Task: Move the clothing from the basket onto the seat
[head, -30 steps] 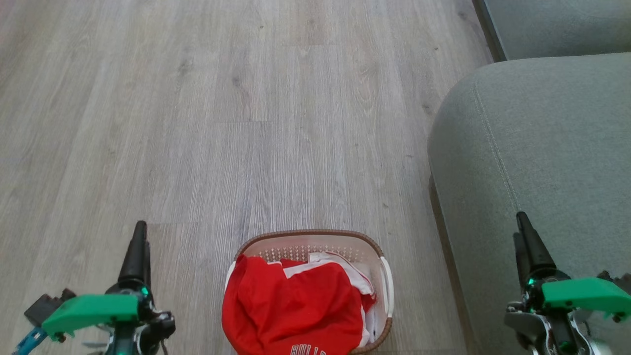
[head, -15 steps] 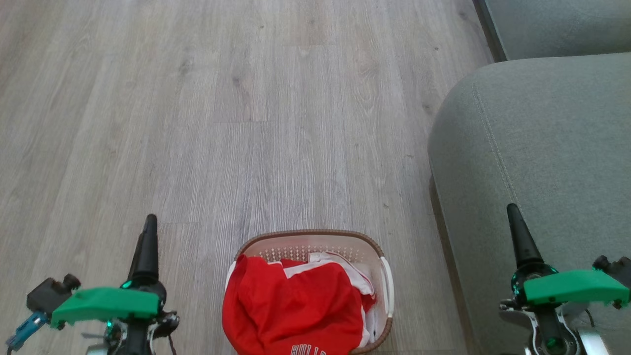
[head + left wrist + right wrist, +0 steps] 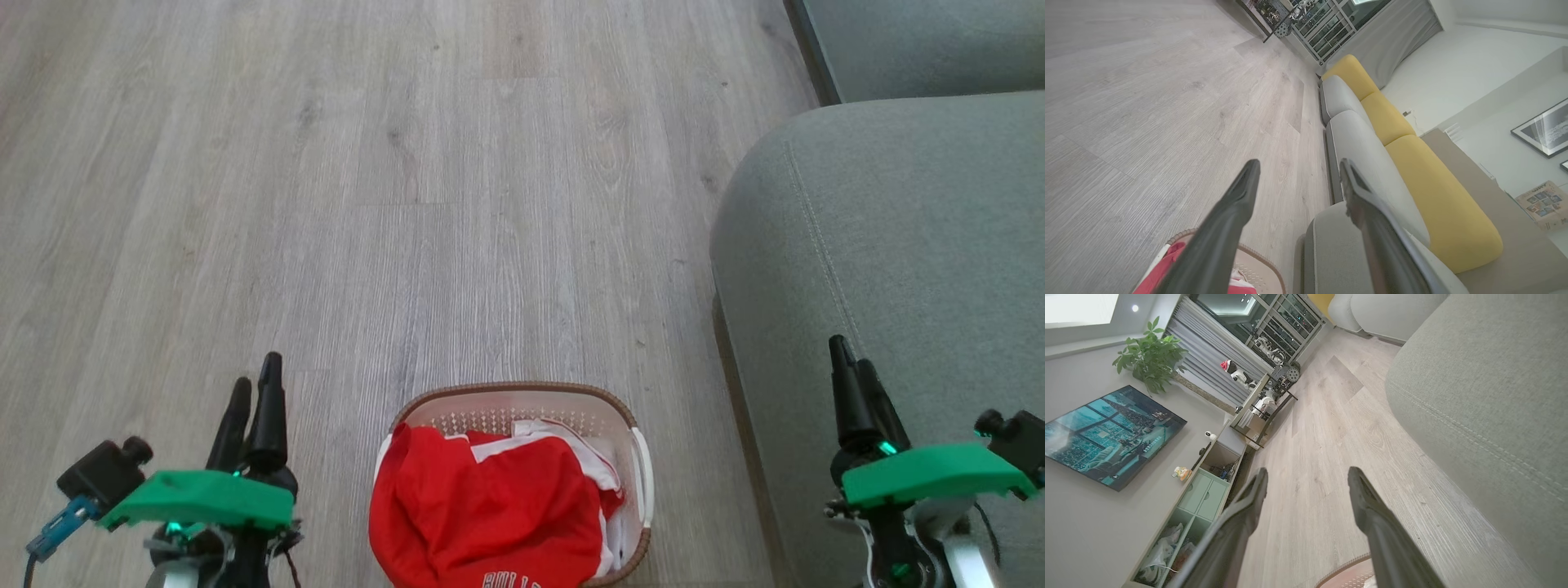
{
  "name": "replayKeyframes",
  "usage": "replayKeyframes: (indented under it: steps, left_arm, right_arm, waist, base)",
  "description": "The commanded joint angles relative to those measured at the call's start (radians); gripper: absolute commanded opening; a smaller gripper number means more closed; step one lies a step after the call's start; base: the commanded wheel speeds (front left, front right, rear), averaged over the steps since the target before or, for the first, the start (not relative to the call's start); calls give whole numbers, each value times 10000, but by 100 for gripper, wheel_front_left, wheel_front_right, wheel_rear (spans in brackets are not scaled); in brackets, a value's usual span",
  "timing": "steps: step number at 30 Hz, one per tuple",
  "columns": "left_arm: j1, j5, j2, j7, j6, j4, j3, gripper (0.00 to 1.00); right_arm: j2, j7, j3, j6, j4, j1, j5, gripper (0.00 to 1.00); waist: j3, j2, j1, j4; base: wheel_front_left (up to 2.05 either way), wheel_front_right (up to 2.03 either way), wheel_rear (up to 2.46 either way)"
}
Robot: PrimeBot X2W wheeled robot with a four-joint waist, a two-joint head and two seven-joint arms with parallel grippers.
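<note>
Pre-grasp: clothing [image 3: 490,514] all in basket [image 3: 514,390], none on seat [image 3: 898,245]. L gripper [image 3: 256,371], R gripper [image 3: 849,353] fingers apart, empty. Next: reach into basket, pinch top layer

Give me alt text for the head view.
A cream plastic basket with a brown rim, holding red jersey clothing, stands on grey wood floor beside a grey-green sofa seat. The left gripper and right gripper, open, flank it.

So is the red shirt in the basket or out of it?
In. The red clothing lies crumpled inside the basket, spilling over its left rim; the basket stands on the floor beside the seat.
</note>
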Motion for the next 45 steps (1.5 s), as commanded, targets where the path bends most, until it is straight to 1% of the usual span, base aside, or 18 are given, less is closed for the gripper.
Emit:
replayKeyframes:
  steps: [1, 8, 16, 36, 37, 45]
  left_arm:
    - [-514, 370, 158, -164, 41, -445, 78, 100]
    - [-500, 1335, 166, -369, 71, -517, 11, 100]
    - [-509, 2325, 171, -603, 54, -545, -107, 100]
    - [-573, 4648, 164, -1159, 76, -754, -287, 100]
    - [-578, 4890, 162, -1218, 82, -781, -304, 100]
    - [-603, 5830, 154, -1452, 89, -911, -387, 100]
  right_arm:
    - [-98, -143, 140, -1, -448, -372, -384, 100]
    - [-93, -352, 132, -1, -457, -368, -1490, 100]
    - [-88, -590, 176, -1, -437, -366, -2479, 100]
    - [-88, -1154, 268, -1, -605, -409, -4586, 100]
    - [-88, -1214, 291, -1, -657, -396, -4810, 100]
    - [-90, -1452, 326, -1, -781, -389, -5706, 100]
  waist:
    - [-5, 0, 0, 1]
    - [-21, 0, 0, 9]
    - [-41, 0, 0, 22]
    - [-114, 0, 0, 83]
    - [-128, 0, 0, 88]
    - [-123, 0, 0, 106]
  base:
    - [0, 0, 0]
    - [0, 0, 0]
    - [0, 0, 0]
    - [0, 0, 0]
    - [0, 0, 0]
    - [0, 0, 0]
